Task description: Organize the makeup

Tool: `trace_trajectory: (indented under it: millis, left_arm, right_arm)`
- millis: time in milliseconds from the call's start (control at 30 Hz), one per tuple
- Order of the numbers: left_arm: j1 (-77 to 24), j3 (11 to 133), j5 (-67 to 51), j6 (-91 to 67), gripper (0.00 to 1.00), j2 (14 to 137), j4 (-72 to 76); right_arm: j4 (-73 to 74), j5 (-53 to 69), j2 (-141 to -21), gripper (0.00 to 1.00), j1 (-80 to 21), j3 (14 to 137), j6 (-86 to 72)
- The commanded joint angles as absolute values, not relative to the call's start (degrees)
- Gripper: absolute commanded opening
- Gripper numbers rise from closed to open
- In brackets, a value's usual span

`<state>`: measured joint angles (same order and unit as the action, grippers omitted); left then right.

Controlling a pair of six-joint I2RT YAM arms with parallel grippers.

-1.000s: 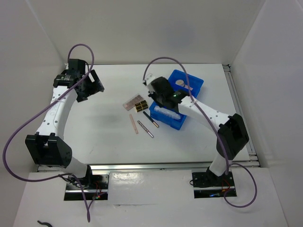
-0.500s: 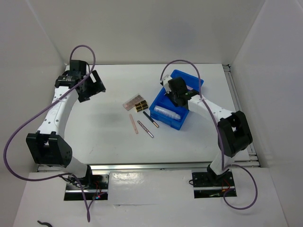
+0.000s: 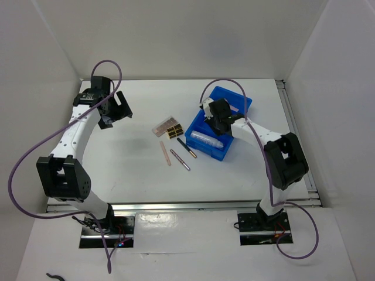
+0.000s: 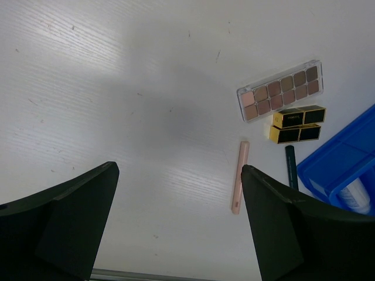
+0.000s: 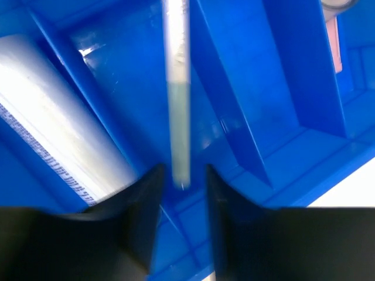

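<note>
One thin pale pencil (image 5: 177, 88) is lying loose inside the barely parted right tool (image 5: 183, 172), lengthwise along a blue plastic bin (image 5: 281, 88) compartment.

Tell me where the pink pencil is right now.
In the top view the pink pencil lies mid-table, below the eyeshadow palette and left of the blue bin.

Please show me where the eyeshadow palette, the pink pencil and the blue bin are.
eyeshadow palette (image 4: 281, 92): left wrist view, middle of its pans.
pink pencil (image 4: 239, 178): left wrist view, middle of the shaft.
blue bin (image 3: 205, 150): top external view, near outer wall.
</note>
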<state>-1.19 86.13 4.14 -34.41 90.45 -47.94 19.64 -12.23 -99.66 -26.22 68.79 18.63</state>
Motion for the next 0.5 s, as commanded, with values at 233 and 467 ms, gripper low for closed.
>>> trace_trajectory:
  millis: [233, 467]
  left_arm:
    - [-1.0, 88.7, 2.8, -32.3, 0.99, 91.8, -46.5]
    - [-1.0, 88.2, 5.4, -32.3, 0.99, 89.1, -46.5]
  right_arm:
    - [27.4, -14.1, -97.0, 0.56, -26.0, 81.6, 11.7]
    - [33.4, -2.4, -94.0, 0.52, -39.6, 85.5, 1.8]
